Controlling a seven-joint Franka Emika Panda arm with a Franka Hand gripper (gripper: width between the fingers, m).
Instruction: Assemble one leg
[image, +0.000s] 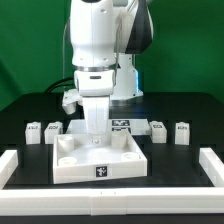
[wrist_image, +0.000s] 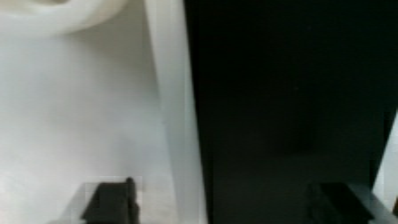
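Two legs (image: 33, 131) (image: 52, 128) stand on the black table at the exterior view's left. Two more (image: 158, 128) (image: 182, 131) stand at its right. Each is a small white block with a tag. The large white square panel (image: 125, 160) lies in the middle front. My gripper (image: 95, 136) is lowered over the panel's far part. In the wrist view the gripper (wrist_image: 228, 202) is open and empty. One finger (wrist_image: 111, 200) is over the white panel (wrist_image: 80, 110), the other over the dark table. The panel's edge runs between them. No leg shows in the wrist view.
A round hole (wrist_image: 68, 12) shows at the panel's corner. The marker board (image: 122, 125) lies behind the panel. White rails (image: 15, 165) (image: 212, 165) border the table at the front left and right of the exterior view.
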